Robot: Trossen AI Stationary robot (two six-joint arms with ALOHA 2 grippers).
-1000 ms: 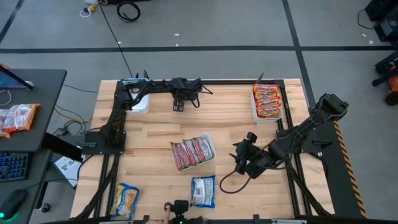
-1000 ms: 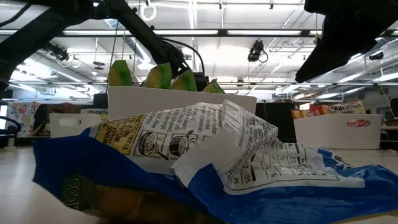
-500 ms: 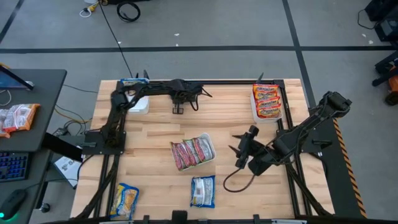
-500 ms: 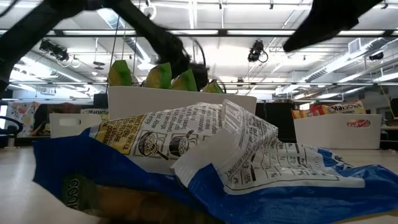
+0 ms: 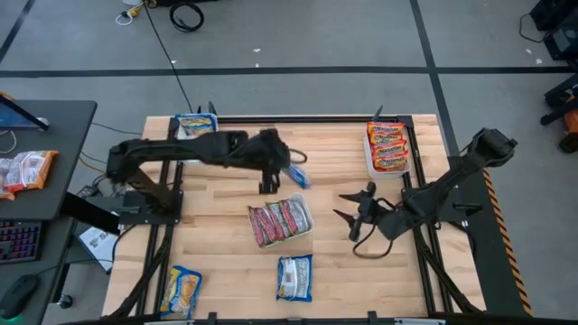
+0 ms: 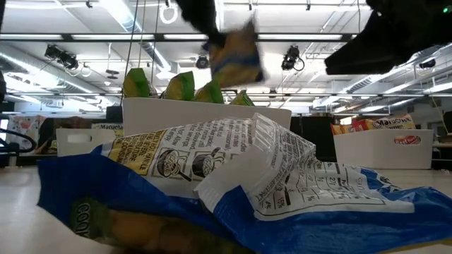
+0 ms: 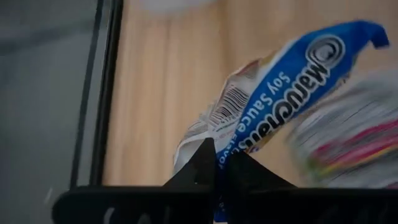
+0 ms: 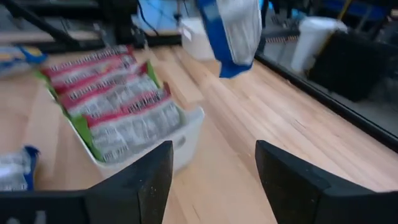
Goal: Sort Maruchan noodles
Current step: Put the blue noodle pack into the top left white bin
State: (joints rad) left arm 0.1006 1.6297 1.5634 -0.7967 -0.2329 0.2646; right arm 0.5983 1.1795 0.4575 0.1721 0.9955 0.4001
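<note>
The left gripper (image 5: pixel 269 185) is hanging above the wooden table (image 5: pixel 226 194), just behind the middle tray (image 5: pixel 310 217), and its jaws are pinching shut on a blue-and-white Maruchan soy sauce packet (image 5: pixel 296 174) — the packet is dangling clear of the table, its printed face showing past the dark fingers (image 7: pixel 202 163) in the left wrist view.

The right gripper (image 5: pixel 354 213) is held well above the table to the right of the middle tray, near it but not touching, and its jaws are standing well apart with nothing between them.

The middle tray is holding a row of silvery-green and red-pink packets (image 5: pixel 278 219). At the far right corner a white tray (image 5: pixel 368 155) is carrying a stack of orange-red packets (image 5: pixel 387 146), and at the far left corner a blue-and-yellow packet (image 5: pixel 195 124) is lying on another white tray.

Two more packets are lying loose at the near edge — a blue-and-white one (image 5: pixel 294 277) and, further left, a blue-and-yellow one (image 5: pixel 182 291).
</note>
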